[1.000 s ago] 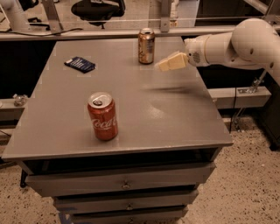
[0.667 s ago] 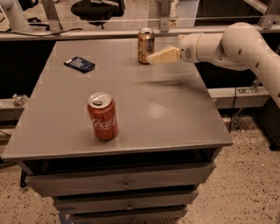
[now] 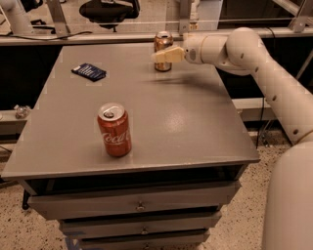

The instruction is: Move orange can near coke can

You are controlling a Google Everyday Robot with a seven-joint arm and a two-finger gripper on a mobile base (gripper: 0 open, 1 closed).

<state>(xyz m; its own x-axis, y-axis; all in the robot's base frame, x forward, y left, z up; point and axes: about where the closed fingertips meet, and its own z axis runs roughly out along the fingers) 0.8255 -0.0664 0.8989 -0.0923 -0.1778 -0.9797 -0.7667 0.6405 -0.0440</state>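
Observation:
The orange can (image 3: pixel 163 41) stands upright near the far edge of the grey table (image 3: pixel 195 122), right of centre. The coke can (image 3: pixel 114 130) stands upright near the front left of the table, well apart from the orange can. My gripper (image 3: pixel 160 55) reaches in from the right on the white arm and sits at the orange can, overlapping its middle in the camera view. The lower part of the orange can shows below the gripper.
A small dark blue flat packet (image 3: pixel 89 72) lies at the far left of the table. Drawers (image 3: pixel 142 205) are under the tabletop. A railing and a chair (image 3: pixel 110 10) stand behind the table. The arm's white links (image 3: pixel 274 83) run down the right side.
The gripper has moved left from beside the table's right edge to the orange can. Both cans and the blue packet have stayed where they were.

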